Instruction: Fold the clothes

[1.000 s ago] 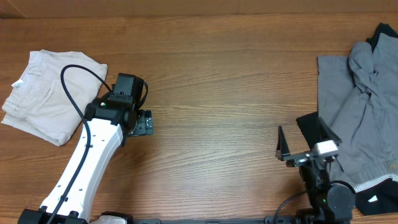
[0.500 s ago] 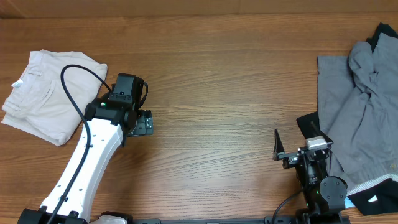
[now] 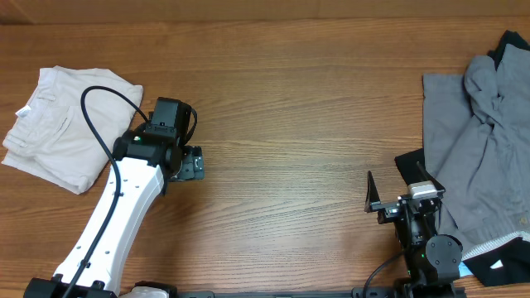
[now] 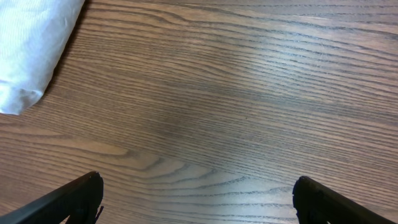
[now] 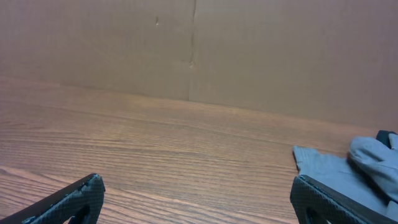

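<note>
At left, folded shorts (image 3: 62, 124) look done. At right, grey garment (image 3: 476, 157) and black garment (image 3: 513, 43) lie unfolded. Left gripper (image 4: 196, 186) and right gripper (image 5: 196, 186): fingers apart, empty.

Cropped by the frame
Crumpled grey fabric garment (image 3: 474, 141) runs past 3 o'clock overhead; folded pale beige cotton shorts (image 4: 31, 43) cut at 10 o'clock, left wrist view.

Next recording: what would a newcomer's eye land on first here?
The pale beige shorts lie neatly folded at the far left of the table, while a rumpled grey and black heap sits unfolded at the right edge. Between them, the left gripper and right gripper are both open and empty.
</note>
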Controlling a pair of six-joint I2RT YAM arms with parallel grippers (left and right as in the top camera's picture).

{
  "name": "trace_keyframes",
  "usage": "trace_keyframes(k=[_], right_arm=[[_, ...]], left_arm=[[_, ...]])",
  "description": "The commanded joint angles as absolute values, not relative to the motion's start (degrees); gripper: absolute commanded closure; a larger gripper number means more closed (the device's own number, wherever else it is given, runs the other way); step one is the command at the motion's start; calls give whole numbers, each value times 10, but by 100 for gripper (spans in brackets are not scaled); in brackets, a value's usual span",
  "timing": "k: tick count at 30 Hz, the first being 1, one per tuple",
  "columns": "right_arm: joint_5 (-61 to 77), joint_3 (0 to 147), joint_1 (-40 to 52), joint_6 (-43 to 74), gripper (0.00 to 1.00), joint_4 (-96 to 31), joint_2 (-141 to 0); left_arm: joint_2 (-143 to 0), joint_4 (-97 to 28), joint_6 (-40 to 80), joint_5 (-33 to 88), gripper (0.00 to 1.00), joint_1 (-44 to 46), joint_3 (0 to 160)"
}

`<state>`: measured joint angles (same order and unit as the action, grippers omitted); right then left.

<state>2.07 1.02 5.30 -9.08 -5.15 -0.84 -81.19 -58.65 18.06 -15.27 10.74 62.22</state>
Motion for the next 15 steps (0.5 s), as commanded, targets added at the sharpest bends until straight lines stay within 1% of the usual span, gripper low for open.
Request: trace_keyframes(k=[1, 10, 13, 15], right_arm=[[13, 5, 55, -93, 0, -48, -2], [13, 5, 55, -92, 0, -48, -2], [13, 5, 55, -93, 0, -48, -2], [13, 5, 55, -93, 0, -48, -2]], left_arm=[[-817, -586, 182, -160, 0, 104, 620], [-812, -586, 182, -160, 0, 104, 620], [-784, -605, 178, -152, 0, 104, 620], [-752, -595, 179, -150, 0, 100, 620]])
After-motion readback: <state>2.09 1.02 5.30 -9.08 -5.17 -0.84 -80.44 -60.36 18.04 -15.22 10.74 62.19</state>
